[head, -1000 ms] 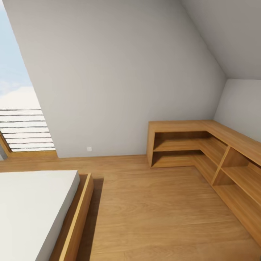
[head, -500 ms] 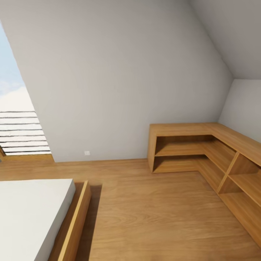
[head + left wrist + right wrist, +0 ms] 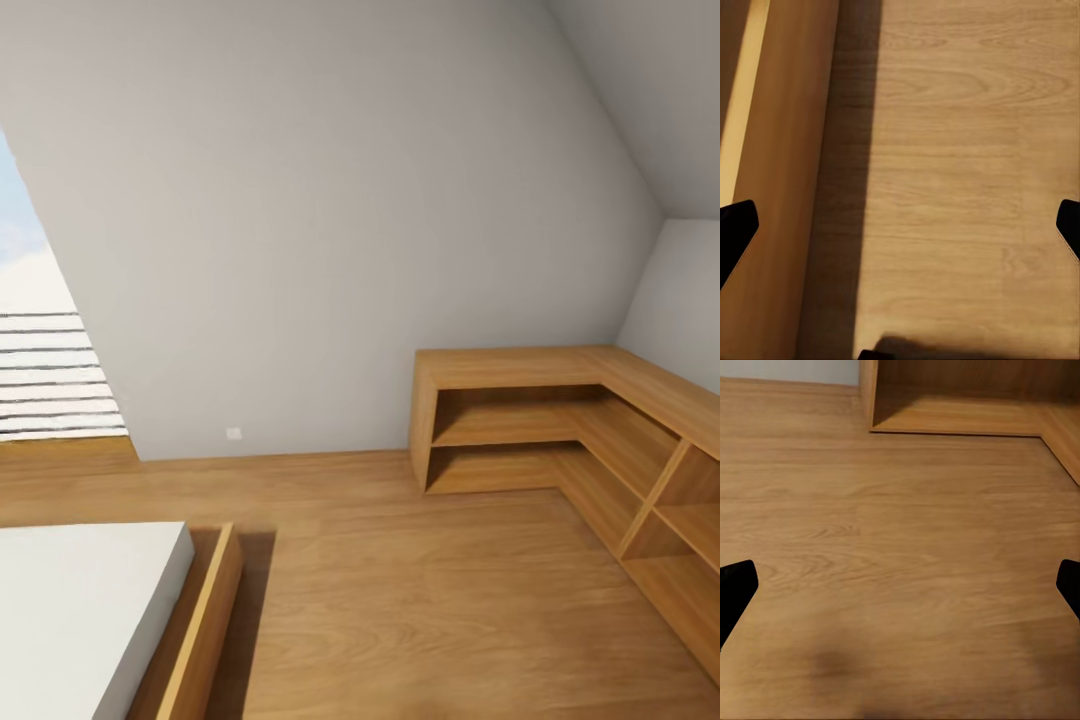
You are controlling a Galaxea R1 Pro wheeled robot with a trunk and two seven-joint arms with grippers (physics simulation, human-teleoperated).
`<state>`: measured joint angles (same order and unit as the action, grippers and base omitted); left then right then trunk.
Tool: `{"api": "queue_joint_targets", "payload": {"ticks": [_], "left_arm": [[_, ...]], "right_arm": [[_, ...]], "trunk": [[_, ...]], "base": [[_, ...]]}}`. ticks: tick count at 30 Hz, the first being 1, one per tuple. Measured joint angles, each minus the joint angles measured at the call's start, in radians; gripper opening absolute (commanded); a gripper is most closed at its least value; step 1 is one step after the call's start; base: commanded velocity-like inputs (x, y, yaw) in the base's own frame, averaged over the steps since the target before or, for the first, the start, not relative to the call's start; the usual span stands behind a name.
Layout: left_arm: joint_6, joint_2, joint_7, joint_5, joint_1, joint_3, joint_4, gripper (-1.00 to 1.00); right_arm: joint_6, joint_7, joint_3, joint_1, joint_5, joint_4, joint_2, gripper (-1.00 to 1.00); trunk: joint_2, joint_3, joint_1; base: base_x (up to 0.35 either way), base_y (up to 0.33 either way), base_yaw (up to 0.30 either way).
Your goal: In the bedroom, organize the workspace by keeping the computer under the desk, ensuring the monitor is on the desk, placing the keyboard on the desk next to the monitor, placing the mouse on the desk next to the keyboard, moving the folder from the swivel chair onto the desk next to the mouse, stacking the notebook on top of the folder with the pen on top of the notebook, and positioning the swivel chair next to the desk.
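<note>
We face a sloped pale-grey wall of the bedroom, with light wood floor below, a low L-shaped wooden shelf unit in the right corner, a white mattress in a wooden bed frame at lower left and a floor-level window at far left. Our left gripper hangs spread wide and empty over the floor beside the bed frame's side. Our right gripper, equally spread and empty, hangs over bare floor near the shelf unit's end.

Wooden corner shelf unit, white bed, perhaps a slatted window
</note>
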<state>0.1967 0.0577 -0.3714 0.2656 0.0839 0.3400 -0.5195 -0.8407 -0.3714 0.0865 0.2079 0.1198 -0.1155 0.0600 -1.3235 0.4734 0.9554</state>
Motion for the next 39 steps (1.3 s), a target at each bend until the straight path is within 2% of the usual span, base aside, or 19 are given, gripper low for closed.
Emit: {"api": "queue_joint_targets", "payload": {"ticks": [16,31,39], "left_arm": [[-0.001,0.000,0.001,0.000,0.000,0.001,0.003,1.00],[-0.002,0.003,0.007,0.000,0.001,0.003,0.046,1.00],[-0.002,0.003,0.008,0.000,0.001,0.003,0.049,1.00]], "right_arm": [[0.000,0.000,0.000,0.000,0.000,0.001,0.001,1.00],[0.000,0.001,0.002,0.000,0.000,0.001,0.000,1.00],[0.000,0.004,0.006,0.000,0.000,0.001,-0.002,1.00]], "trunk": [[0.000,0.000,0.000],[0.000,0.000,0.000],[0.000,0.000,0.000]], "base": [[0.323,0.000,0.000],[0.323,0.000,-0.001],[0.296,0.000,-0.170]]}}
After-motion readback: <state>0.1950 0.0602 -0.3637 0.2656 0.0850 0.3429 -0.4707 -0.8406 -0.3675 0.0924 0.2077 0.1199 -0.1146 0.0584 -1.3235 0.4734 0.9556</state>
